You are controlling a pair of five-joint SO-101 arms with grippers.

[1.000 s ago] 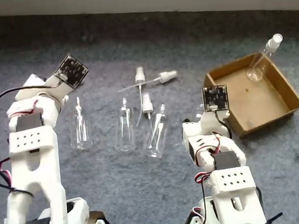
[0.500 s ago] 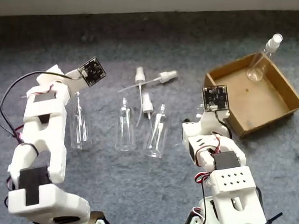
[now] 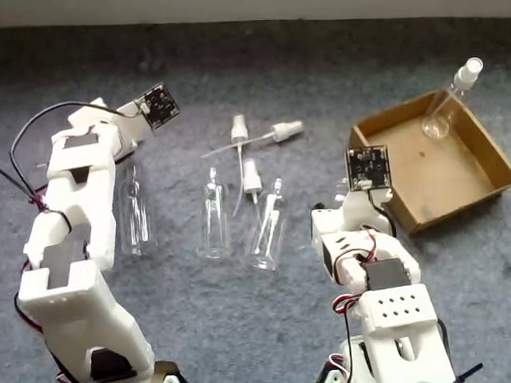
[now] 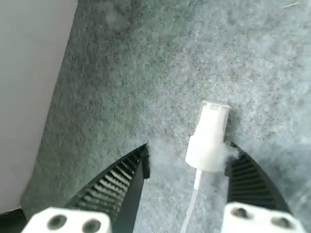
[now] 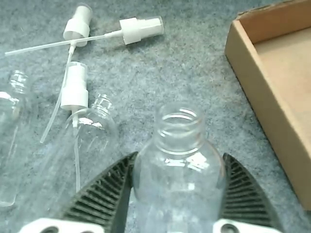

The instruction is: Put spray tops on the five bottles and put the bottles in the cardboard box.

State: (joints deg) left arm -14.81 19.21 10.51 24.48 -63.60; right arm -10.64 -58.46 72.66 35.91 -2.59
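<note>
My left claw, jaws wide open, has swung out toward the table's 10 o'clock and now straddles a spray top, while my right claw grips a topless bottle near the cardboard box at 2 o'clock, so capping looks next.

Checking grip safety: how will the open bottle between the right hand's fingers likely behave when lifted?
The bottle looks clear and empty, so it is probably light. Its smooth round sides may slip or twist in the right hand. Laid down, it would likely roll.
</note>
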